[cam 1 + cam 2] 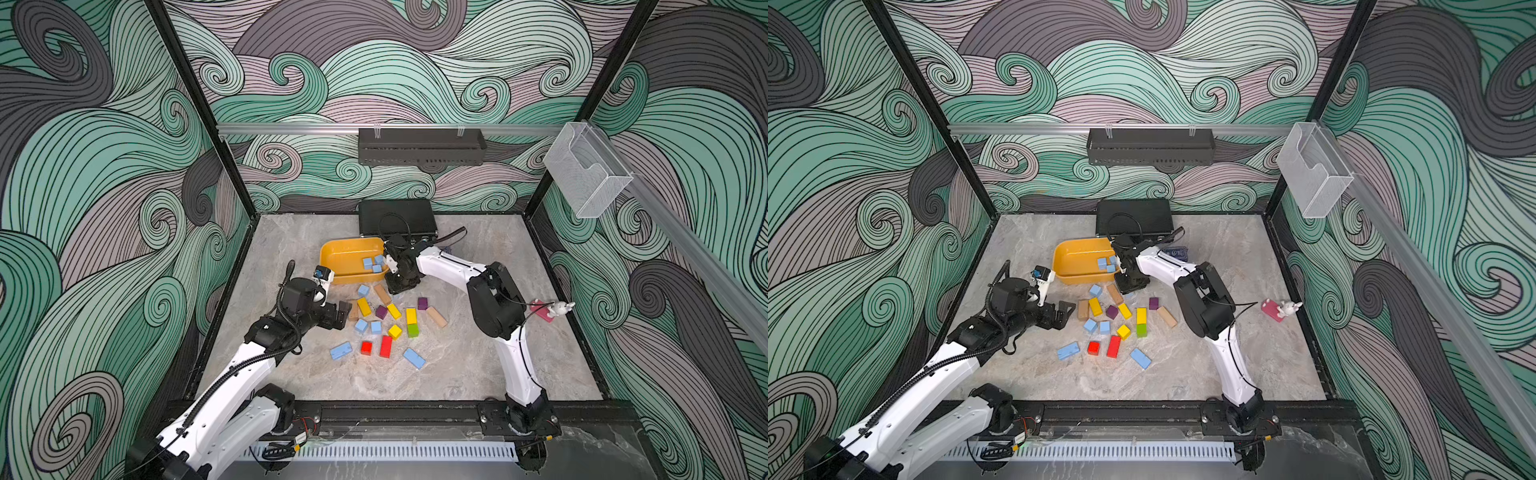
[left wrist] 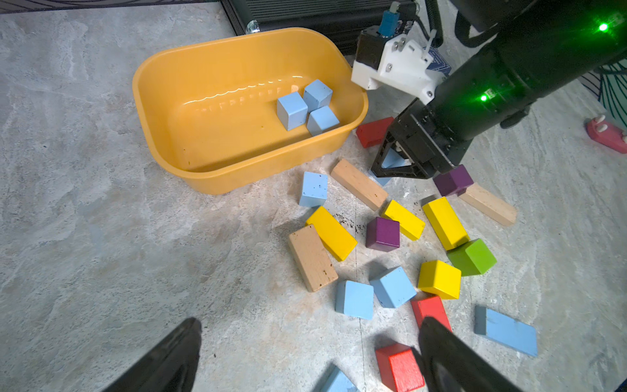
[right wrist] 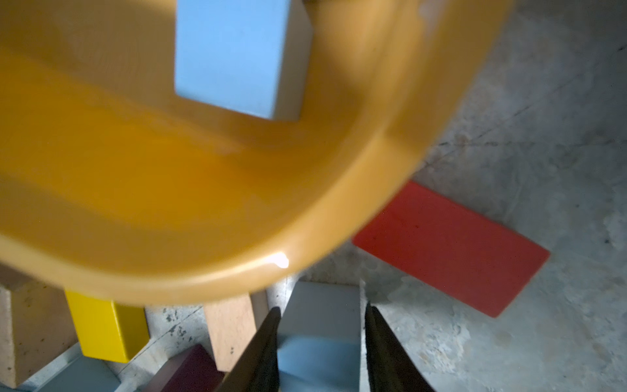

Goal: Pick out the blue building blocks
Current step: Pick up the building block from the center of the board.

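Observation:
Three blue building blocks [image 1: 372, 264] [image 2: 307, 107] lie in the yellow tub [image 1: 345, 249] [image 2: 203, 68]. Several more lie loose among the coloured blocks on the table, such as a cube [image 1: 363, 290], a pair [image 1: 360, 325] and two longer bricks [image 1: 341, 350] [image 1: 414, 358]. My right gripper [image 1: 399, 291] [image 3: 322, 309] points down just beside the tub's near right corner. Its fingers are closing around a blue block [image 3: 320, 339] [image 2: 392, 159] that rests on the table. My left gripper [image 1: 345, 313] [image 2: 310, 324] hovers open and empty at the left edge of the pile.
Red [image 1: 386, 346], yellow [image 1: 364, 306], purple [image 1: 381, 311], green [image 1: 412, 330] and tan [image 1: 436, 316] blocks are mixed in with the blue ones. A flat red block [image 3: 451, 247] lies beside the tub. A black case [image 1: 397, 218] stands behind it, and a pink toy [image 1: 548, 311] sits at the right.

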